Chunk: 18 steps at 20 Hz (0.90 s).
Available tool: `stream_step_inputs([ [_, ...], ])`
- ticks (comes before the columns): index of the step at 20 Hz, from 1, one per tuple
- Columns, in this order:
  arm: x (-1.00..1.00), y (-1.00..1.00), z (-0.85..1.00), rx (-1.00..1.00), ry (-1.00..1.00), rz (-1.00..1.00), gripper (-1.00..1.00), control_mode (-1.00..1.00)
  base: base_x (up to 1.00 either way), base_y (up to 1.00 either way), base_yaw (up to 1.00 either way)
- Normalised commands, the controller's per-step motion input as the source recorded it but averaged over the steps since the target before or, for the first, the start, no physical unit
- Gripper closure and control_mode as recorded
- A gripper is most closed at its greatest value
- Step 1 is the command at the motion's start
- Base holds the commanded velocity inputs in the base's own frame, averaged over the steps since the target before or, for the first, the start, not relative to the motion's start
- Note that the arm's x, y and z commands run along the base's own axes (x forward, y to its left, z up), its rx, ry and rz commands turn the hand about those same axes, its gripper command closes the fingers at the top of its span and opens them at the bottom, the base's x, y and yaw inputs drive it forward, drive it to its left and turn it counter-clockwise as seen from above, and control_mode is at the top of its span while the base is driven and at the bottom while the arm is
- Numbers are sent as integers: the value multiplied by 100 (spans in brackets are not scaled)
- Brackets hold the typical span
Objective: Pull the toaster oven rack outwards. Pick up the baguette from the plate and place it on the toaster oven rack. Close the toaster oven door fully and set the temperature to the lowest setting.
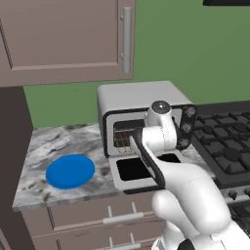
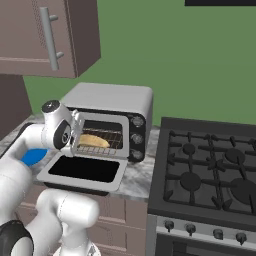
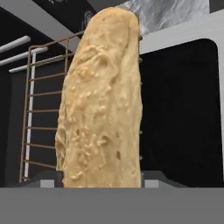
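Observation:
The silver toaster oven (image 2: 115, 100) stands on the counter, and its door (image 2: 85, 170) lies folded down flat. My gripper (image 2: 81, 142) reaches into the mouth of the cavity, shut on the tan baguette (image 2: 95, 141), which lies low over the wire rack (image 2: 112, 146). In the hand view the baguette (image 3: 103, 109) runs lengthwise out from between my fingers, with the rack (image 3: 41, 113) and the dark door glass behind it. From the left, my hand hides the cavity front (image 1: 124, 136). The blue plate (image 1: 71, 171) lies bare on the counter to the left of the oven. Dark knobs (image 2: 136, 137) line the oven's right side.
A black gas stove (image 2: 210, 165) adjoins the oven on the right. A brown wall cabinet (image 1: 63, 39) hangs above the counter on the left. A dark tall panel (image 1: 12, 161) bounds the marble counter (image 1: 58, 141) on its left, and drawers (image 1: 97, 217) sit beneath.

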Motion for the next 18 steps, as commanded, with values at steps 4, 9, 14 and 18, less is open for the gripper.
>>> stream_step_inputs([
  [4, 3, 0, -12, 0, 0, 2, 100, -100, 0, 0, 0],
  [9, 0, 0, -1, 0, 4, 0, -100, -100, 0, 0, 0],
  [14, 0, 0, 0, 0, 1, 0, -100, -100, 0, 0, 0],
  [18, 0, 0, 0, 0, 0, 0, -100, -100, 0, 0, 0],
])
